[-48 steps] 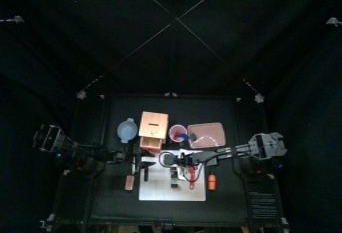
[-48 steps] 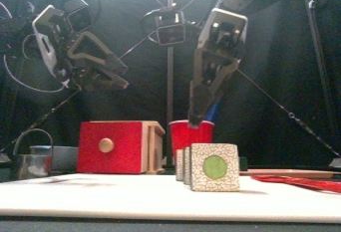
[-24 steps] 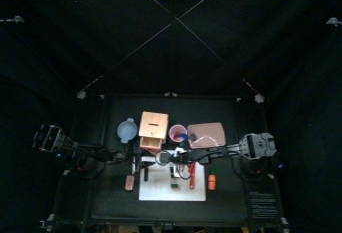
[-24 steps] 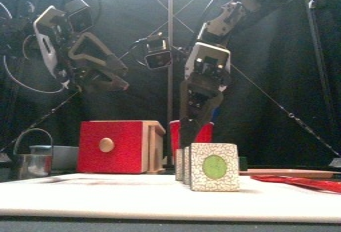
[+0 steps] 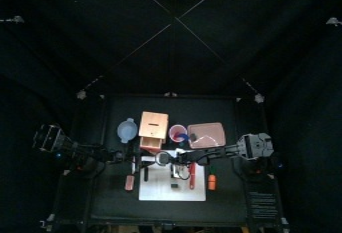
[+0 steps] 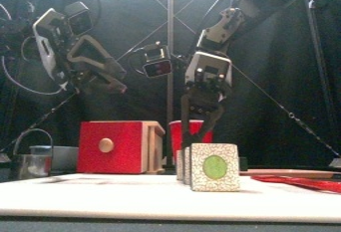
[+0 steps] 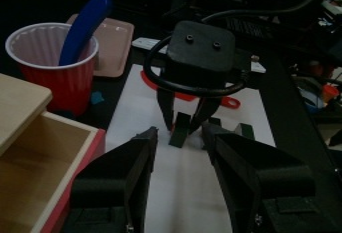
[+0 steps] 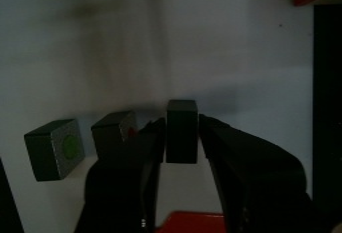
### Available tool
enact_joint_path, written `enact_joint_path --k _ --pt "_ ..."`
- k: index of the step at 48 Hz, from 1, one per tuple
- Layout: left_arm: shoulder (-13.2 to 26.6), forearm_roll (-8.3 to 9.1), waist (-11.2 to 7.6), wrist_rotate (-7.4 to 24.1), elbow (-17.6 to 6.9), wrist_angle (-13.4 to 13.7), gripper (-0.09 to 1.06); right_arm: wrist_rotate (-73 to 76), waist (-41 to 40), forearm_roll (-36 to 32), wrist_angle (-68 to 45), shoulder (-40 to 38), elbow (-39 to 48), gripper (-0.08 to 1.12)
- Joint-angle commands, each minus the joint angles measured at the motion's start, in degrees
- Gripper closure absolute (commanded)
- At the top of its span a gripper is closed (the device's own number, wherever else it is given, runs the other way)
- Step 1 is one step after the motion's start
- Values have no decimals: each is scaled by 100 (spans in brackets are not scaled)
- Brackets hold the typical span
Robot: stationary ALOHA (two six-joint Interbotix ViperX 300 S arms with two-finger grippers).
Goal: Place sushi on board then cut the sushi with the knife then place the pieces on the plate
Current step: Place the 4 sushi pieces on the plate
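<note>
When looking down the right wrist, find the right pincer (image 8: pixel 182 123) closing around one dark green sushi piece (image 8: pixel 182 147), upright on the white board (image 8: pixel 201 47) on the tabletop (image 5: pixel 107 202). See a second piece (image 8: pixel 114 132) and a third piece (image 8: pixel 60 147) just beside it in a row. Find the left pincer (image 7: pixel 183 137) hanging above the board's left side, wide open and empty, and behind the board note the red cup (image 7: pixel 51 65) with the blue knife (image 7: pixel 83 27) in it.

The table (image 5: pixel 114 205) carries one white cutting board (image 5: pixel 167 192), three dark green sushi pieces (image 8: pixel 60 149), one pale wooden box (image 5: pixel 154 127) with a red drawer front, one red cup (image 7: pixel 54 65) holding one blue knife (image 7: pixel 83 27), one red knife (image 6: pixel 296 180), one pink tray (image 5: pixel 207 134) and one blue-grey bowl (image 5: pixel 127 130).
</note>
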Motion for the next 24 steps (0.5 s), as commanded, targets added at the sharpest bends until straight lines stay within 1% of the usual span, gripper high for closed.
enact_joint_path --k 1,6,13,24 --pt "-18 -18 -9 9 -62 0 17 26 0 18 -70 -62 -62 39" --pt "-18 -53 -18 9 -62 9 17 62 -18 9 -70 -53 -62 43" --pt "-26 -62 -18 18 -62 9 17 97 -26 70 44 -290 53 44" --pt "-35 -53 -18 26 -62 9 18 316 -44 264 589 -1169 457 44"
